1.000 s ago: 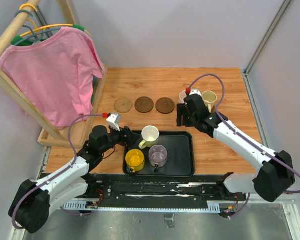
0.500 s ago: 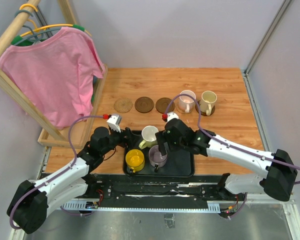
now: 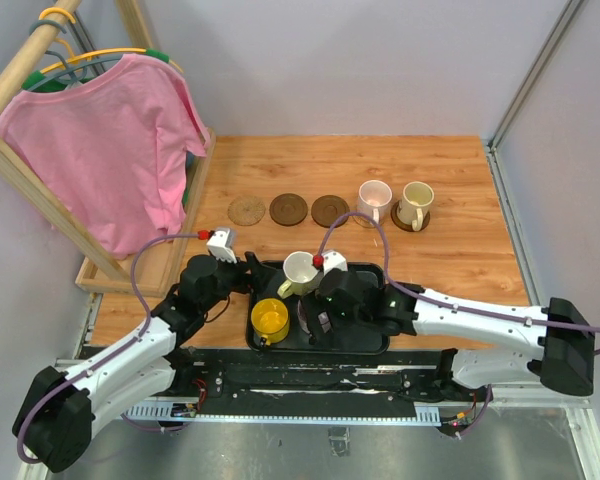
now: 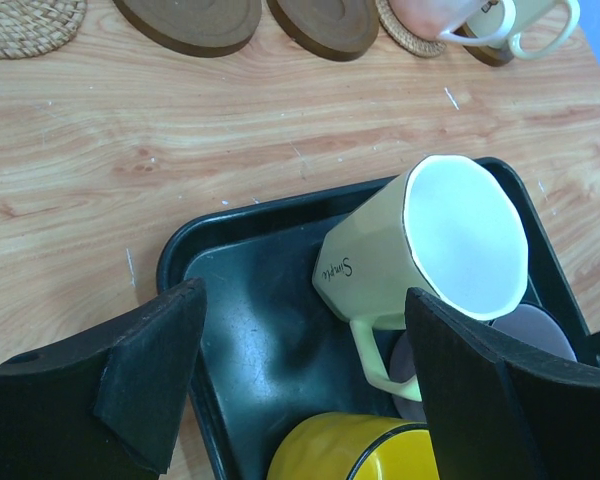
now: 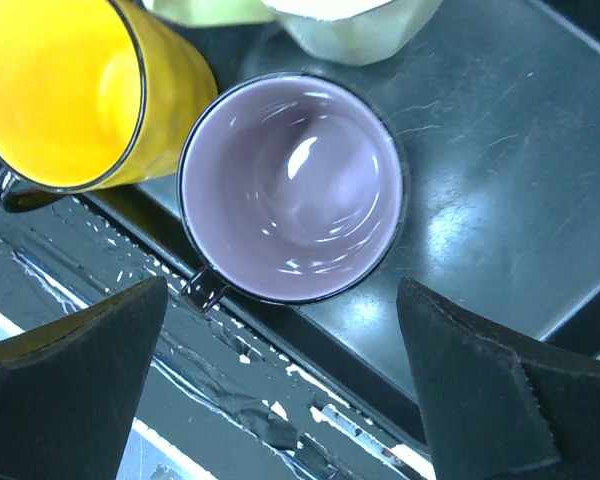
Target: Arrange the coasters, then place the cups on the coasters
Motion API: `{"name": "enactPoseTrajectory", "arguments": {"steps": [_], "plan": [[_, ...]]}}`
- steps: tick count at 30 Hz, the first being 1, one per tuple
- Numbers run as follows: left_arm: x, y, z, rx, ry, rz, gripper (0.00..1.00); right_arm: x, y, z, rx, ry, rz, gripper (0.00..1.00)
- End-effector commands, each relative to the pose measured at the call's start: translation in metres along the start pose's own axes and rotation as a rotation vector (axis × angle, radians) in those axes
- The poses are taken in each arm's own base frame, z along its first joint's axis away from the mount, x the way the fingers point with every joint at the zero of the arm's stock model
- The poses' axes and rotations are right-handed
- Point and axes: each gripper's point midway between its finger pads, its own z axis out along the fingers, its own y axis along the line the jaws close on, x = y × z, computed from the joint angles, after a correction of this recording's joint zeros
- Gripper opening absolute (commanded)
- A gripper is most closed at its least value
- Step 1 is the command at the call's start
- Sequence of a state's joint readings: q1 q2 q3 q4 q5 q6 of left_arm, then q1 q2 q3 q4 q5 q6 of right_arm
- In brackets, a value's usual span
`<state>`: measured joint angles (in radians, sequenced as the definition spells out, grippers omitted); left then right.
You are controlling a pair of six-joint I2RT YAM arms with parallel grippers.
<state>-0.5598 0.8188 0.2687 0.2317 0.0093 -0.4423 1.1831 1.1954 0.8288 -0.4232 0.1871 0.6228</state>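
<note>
right jaws wide above purple mug (image 5: pixel 292 185) in black tray (image 5: pixel 500 150) by its near edge, left jaws wide and empty at tray's left edge, cream mug (image 4: pixel 430 250) ahead

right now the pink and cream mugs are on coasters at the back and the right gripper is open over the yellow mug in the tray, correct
No. The right gripper is open over the greyish purple mug, not the yellow mug beside it in the tray; the right wrist view shows it. The pink mug and cream mug do stand on coasters at the back.
</note>
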Motion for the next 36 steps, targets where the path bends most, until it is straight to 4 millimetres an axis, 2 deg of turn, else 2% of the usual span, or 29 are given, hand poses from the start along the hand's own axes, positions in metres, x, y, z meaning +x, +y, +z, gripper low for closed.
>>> {"name": "enactPoseTrajectory", "arguments": {"steps": [1, 7, 10, 17, 19, 22, 28, 36], "plan": [[-0.003, -0.001, -0.003, -0.004, -0.027, -0.026, 0.84, 0.009, 0.007, 0.005, 0.051, 0.012, -0.004, 0.98], [-0.002, -0.001, -0.004, -0.003, -0.029, -0.029, 0.84, 0.028, 0.0, 0.017, 0.151, 0.083, -0.014, 0.98], [-0.002, -0.001, -0.004, 0.001, -0.032, -0.027, 0.84, 0.036, -0.012, 0.02, 0.231, 0.115, -0.015, 0.98], [0.0, 0.001, -0.004, -0.003, -0.029, -0.029, 0.84, 0.05, -0.039, 0.008, 0.357, 0.125, 0.03, 1.0], [0.002, 0.001, -0.004, -0.004, -0.027, -0.032, 0.84, 0.051, -0.042, 0.004, 0.345, 0.111, 0.04, 0.96], [0.004, 0.002, -0.004, -0.004, -0.024, -0.037, 0.84, 0.05, -0.041, 0.001, 0.306, 0.081, 0.037, 0.85], [0.007, 0.003, -0.004, -0.008, -0.02, -0.046, 0.84, 0.052, -0.024, 0.013, 0.2, 0.083, 0.003, 0.68], [0.008, 0.006, -0.005, -0.022, -0.02, -0.046, 0.84, 0.056, -0.014, 0.029, 0.175, 0.121, -0.037, 0.59]]}}
